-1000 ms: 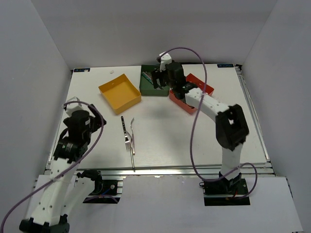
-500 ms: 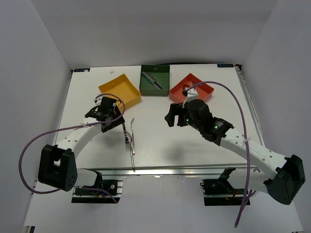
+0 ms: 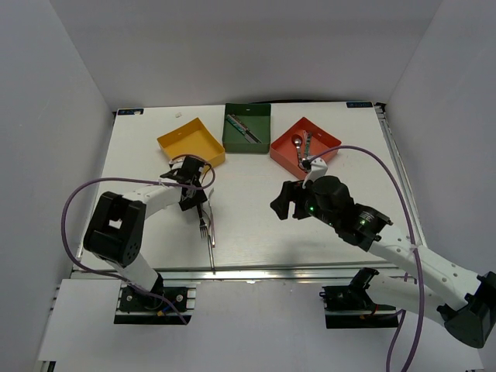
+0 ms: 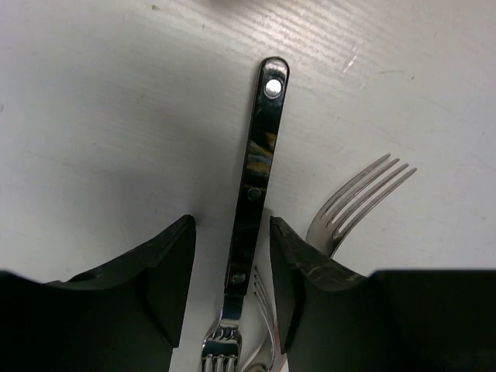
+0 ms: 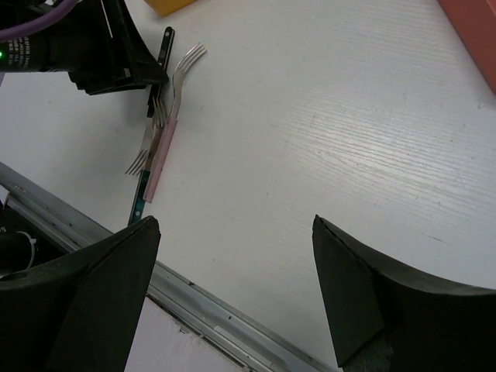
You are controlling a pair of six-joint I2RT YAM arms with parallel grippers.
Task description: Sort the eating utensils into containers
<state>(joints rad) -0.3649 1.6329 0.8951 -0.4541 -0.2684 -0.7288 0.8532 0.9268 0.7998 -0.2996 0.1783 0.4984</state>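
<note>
Furthest to the left, a shallow square yellow tray [image 3: 190, 147] sits on the white table [image 3: 256, 232], tilted a little askew to its edges. Just beside its near corner the left gripper [image 3: 194, 188] is down at the tabletop, its black fingers [image 4: 167, 271] parted either side of the riveted handle of a black-handled silver metal fork [image 4: 256, 178]. The handle lies in the gap, nearer one finger than the other, and neither finger visibly presses it. A little to the right of that fork lies a pink-handled silver fork [image 5: 161, 159], with its tines [image 4: 364, 194] pointing towards the trays. A third set of tines shows between the two. Behind, against the far edge, a dark green square tray [image 3: 260, 116] holds a few slim utensils [image 3: 246, 130] lying diagonally. Nearer, the right gripper [image 3: 283, 205] hangs over bare table with its jaws spread wide and nothing between them. Rightmost, a red-orange square tray [image 3: 324, 139] holds two spoons [image 3: 297, 144].
</note>
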